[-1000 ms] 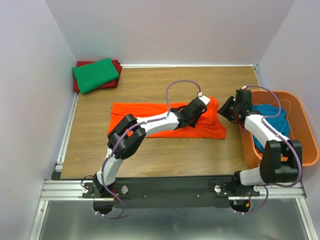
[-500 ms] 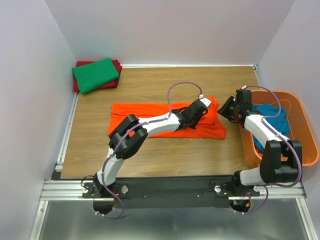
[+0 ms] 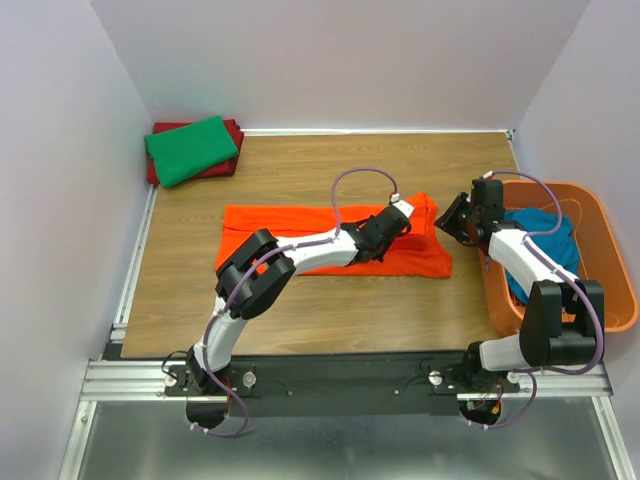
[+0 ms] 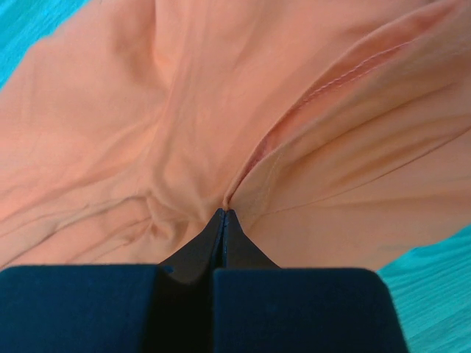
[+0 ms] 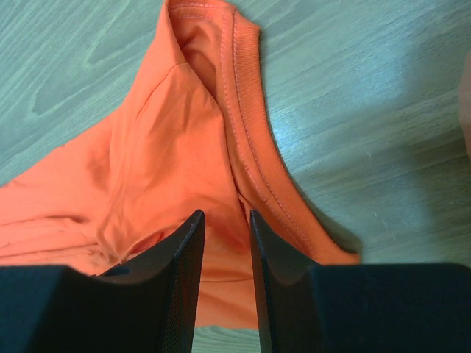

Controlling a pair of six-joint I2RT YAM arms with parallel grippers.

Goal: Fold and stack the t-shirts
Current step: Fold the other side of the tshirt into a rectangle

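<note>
A bright orange t-shirt (image 3: 290,226) lies spread across the middle of the table. My left gripper (image 3: 390,233) rests on its right part. In the left wrist view, the left gripper (image 4: 224,215) is shut on a pinched ridge of the orange t-shirt (image 4: 147,132). Just past the shirt's right edge, my right gripper (image 3: 456,222) hovers by the basket. It is nearly shut in the right wrist view (image 5: 224,220), with the orange t-shirt's hemmed edge (image 5: 243,132) below its fingers. A folded green t-shirt (image 3: 190,148) sits on a dark red one (image 3: 233,129) at the back left.
An orange plastic basket (image 3: 606,232) stands at the right edge of the table with a teal blue t-shirt (image 3: 548,236) in it. White walls enclose the table on the left, back and right. A metal rail runs along the near edge.
My left gripper has closed on the orange cloth and drawn slightly to the left. The right arm has stayed still.
</note>
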